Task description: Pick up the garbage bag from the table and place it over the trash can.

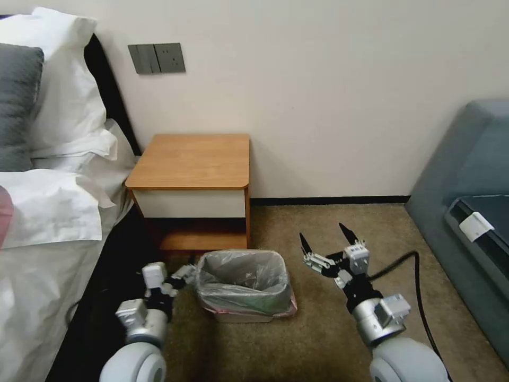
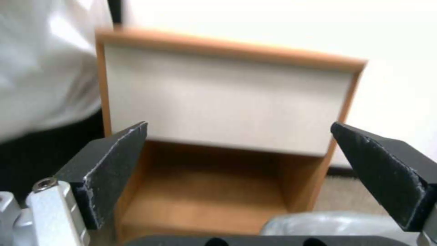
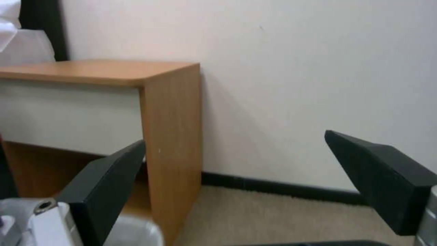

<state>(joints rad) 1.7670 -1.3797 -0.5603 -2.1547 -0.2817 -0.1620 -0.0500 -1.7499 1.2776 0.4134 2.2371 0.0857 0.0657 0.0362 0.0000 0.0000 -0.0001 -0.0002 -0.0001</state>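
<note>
A: Where are we seeing the garbage bag (image 1: 241,284) right now?

B: We are seeing it sitting in the trash can (image 1: 245,316). Its grey crinkly plastic is folding over the rim all the way around, and a pinkish-red edge is hanging down low on the side. The bin is standing on the carpet (image 1: 318,339), right in front of the bench (image 1: 193,159).

A: Is anything lying on the bench?

B: We are looking at a bare orange-brown top, a white drawer front (image 2: 223,102) and a low shelf (image 2: 205,201) under it. The bench is standing against the wall (image 1: 344,95), with the bed (image 1: 42,223) and its white pillows (image 1: 58,95) beside it.

A: What are our grippers doing?

B: Our left gripper (image 1: 185,273) is hanging low between the bed and the bin, just beside the bag's edge. In the left wrist view its black fingers (image 2: 111,167) are spread wide, holding nothing. Our right gripper (image 1: 323,241) is hanging over the carpet on the other side of the bin, a little apart from it. Its fingers (image 3: 107,184) are wide apart too, and nothing is in them.

A: What else are we seeing?

B: A grey sofa (image 1: 466,175) is standing on our right side, and a black cable (image 1: 419,297) is trailing from the right arm.
</note>
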